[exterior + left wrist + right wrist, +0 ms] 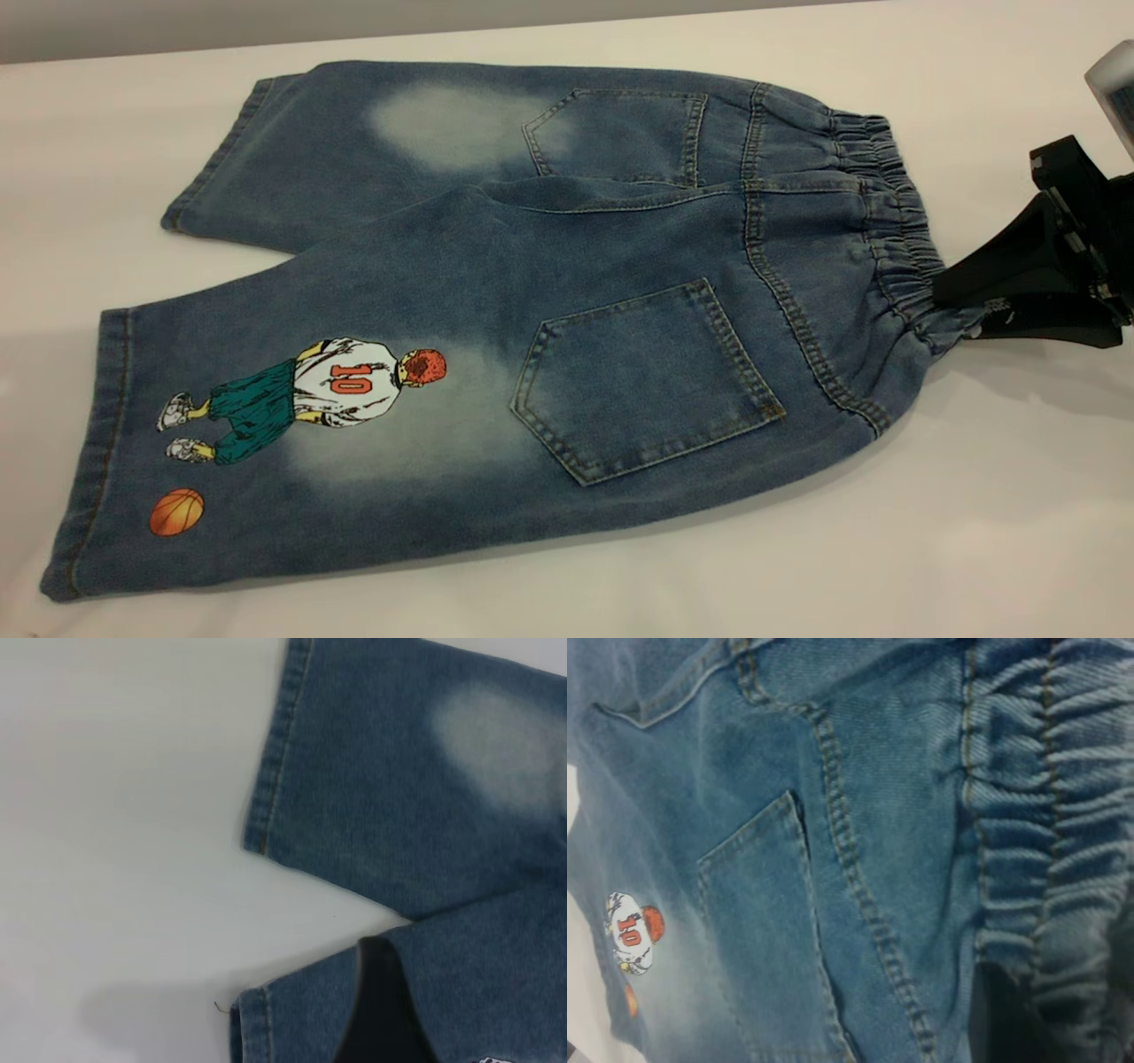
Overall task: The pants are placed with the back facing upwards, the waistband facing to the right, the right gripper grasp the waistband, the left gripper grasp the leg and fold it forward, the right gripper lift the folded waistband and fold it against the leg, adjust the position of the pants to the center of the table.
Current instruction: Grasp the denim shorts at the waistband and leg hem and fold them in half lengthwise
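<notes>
- Lying flat on the white counter (974, 532), the denim shorts (496, 354) show their back side: two back pockets face upward, and the elastic waistband (895, 230) points to the right, as the task asks.
- The right gripper (952, 288) reaches in from the right edge and its jaws are still closing on the near part of the waistband, where the gathered cloth bunches into them. This grip probably serves to anchor that end for the fold.
- The near leg, with the printed basketball player (310, 394) and the orange ball (176, 512), spreads toward the left; the far leg (292, 151) lies beside it, slightly apart at the hems.
- The left gripper (383, 1010) hangs over the near leg close to its hem, seen only in the left wrist view as one dark finger; whether its jaws are apart or together, one cannot tell.
- Judging from this, the fold forward is not yet begun; the leg needs to be grasped first.
</notes>
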